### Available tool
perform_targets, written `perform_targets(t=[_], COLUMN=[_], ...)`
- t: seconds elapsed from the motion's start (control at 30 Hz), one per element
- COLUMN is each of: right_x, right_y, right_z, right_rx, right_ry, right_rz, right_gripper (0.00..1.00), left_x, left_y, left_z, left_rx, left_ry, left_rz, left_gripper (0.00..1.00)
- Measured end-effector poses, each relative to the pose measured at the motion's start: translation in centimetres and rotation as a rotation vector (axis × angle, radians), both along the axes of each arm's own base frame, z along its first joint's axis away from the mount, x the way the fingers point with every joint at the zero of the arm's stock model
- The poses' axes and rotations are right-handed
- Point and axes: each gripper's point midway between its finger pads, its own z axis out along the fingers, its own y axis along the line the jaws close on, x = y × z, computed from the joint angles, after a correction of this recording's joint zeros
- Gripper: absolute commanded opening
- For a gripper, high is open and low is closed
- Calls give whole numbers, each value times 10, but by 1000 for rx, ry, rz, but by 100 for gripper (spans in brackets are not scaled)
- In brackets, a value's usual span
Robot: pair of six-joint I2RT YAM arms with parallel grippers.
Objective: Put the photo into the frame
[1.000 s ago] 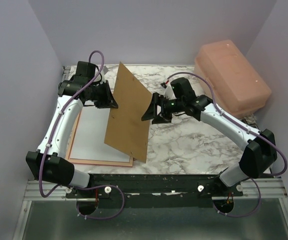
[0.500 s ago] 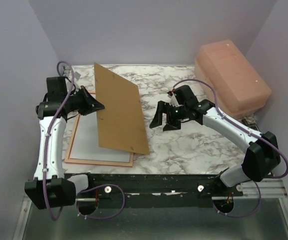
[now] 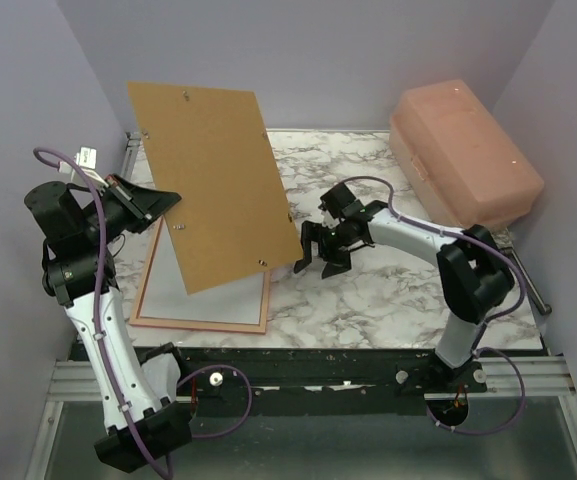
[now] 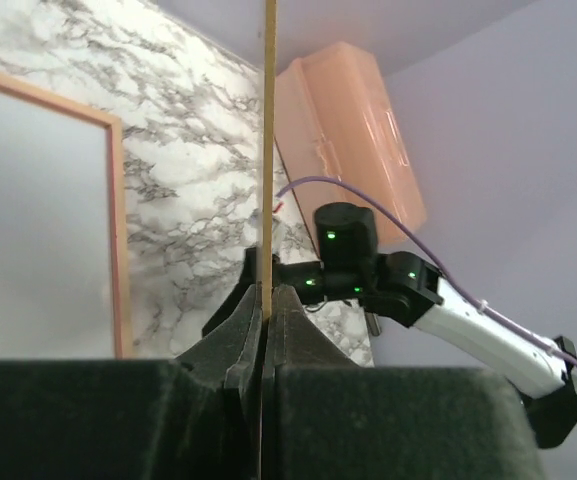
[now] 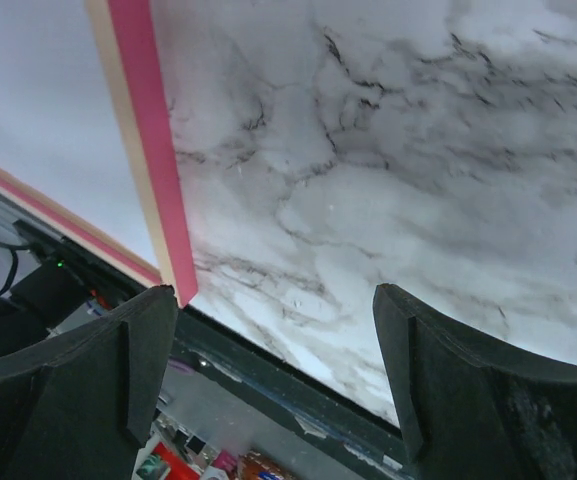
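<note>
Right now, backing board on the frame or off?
Off: left end effector pinches the backing board by its edge, tilted above the frame.

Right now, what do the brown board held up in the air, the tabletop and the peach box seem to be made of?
Brown backing board: likely hardboard, matte; uniform tan, no grain, very thin edge.
Tabletop: marble look, grey veins on white, perhaps only printed laminate.
Peach box: translucent plastic, slightly glossy, rounded moulded corners.
</note>
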Motion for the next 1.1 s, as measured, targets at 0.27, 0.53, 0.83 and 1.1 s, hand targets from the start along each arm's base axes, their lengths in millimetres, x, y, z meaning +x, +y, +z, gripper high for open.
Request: perform_targets(t=[0.27, 0.53, 0.83, 1.1], right_x=[6, 15, 21, 26], right_y=[40, 70, 94, 122], right_z=[-34, -39, -40, -43], right_rx=[-10, 48, 117, 96], right_ry=[48, 51, 44, -2], right_rz=[43, 34, 17, 42], right_gripper=[82, 80, 75, 55], left_x=[-4, 0, -3, -12], left_y=[-4, -4, -3, -7], left_z=[15, 30, 50, 52], left_rx=[3, -18, -107, -70], left_ry=[-114, -240, -293, -322], left_rz=[-42, -81, -100, -111], left_gripper=[0, 0, 0, 0])
